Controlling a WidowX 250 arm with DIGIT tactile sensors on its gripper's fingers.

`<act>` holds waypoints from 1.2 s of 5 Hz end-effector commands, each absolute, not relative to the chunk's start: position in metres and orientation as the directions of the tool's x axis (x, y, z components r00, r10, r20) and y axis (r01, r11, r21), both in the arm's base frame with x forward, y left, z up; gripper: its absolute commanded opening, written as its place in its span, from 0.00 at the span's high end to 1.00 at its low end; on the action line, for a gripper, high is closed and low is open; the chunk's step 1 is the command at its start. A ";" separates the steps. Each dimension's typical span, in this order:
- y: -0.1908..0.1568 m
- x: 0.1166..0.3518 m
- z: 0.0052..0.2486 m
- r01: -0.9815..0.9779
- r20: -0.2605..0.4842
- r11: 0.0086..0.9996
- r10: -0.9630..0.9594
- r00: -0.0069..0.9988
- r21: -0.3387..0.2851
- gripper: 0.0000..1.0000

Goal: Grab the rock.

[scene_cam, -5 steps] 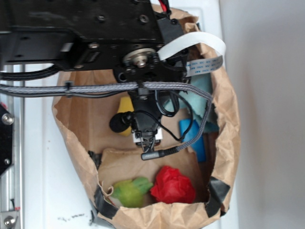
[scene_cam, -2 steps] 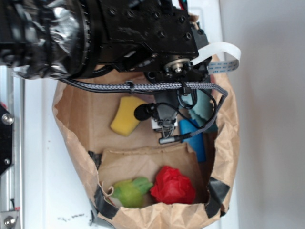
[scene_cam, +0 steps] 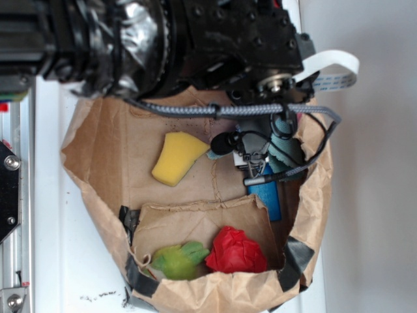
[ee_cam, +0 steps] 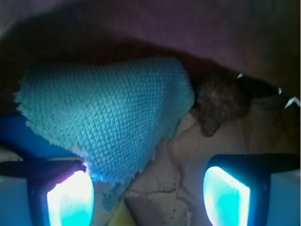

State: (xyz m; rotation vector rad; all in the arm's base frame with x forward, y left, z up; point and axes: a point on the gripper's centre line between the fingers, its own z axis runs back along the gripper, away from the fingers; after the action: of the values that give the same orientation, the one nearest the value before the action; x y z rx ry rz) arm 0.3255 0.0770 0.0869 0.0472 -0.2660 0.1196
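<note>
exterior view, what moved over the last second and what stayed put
The arm swung right across the paper bag, uncovering the yellow sponge; its gripper now hangs open near the cloth and rock, nothing grabbed. Red ball and green toy stayed.

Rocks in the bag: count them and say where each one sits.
1. The rock lies on the paper bag floor just right of the cloth, ahead of the right-hand fingers. The arm may hide others.

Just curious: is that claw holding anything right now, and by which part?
Nothing. The gripper is open and empty; the rock lies untouched beyond it, beside the cloth.
</note>
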 end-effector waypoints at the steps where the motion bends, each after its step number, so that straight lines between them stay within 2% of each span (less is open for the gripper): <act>1: 0.094 0.335 0.113 -0.168 0.327 0.984 0.142 0.934 0.053 0.00; 4: 0.094 0.335 0.113 -0.168 0.327 0.984 0.142 0.934 0.053 0.00; 5: 0.080 0.299 0.115 0.009 0.370 1.000 -0.009 0.929 0.001 0.00; 6: 0.080 0.286 0.115 0.103 0.354 0.995 -0.096 0.930 -0.001 0.00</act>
State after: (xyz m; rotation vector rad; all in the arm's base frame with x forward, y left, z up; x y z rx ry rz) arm 0.2854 0.0705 0.0965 -0.0396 -0.3103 -0.1218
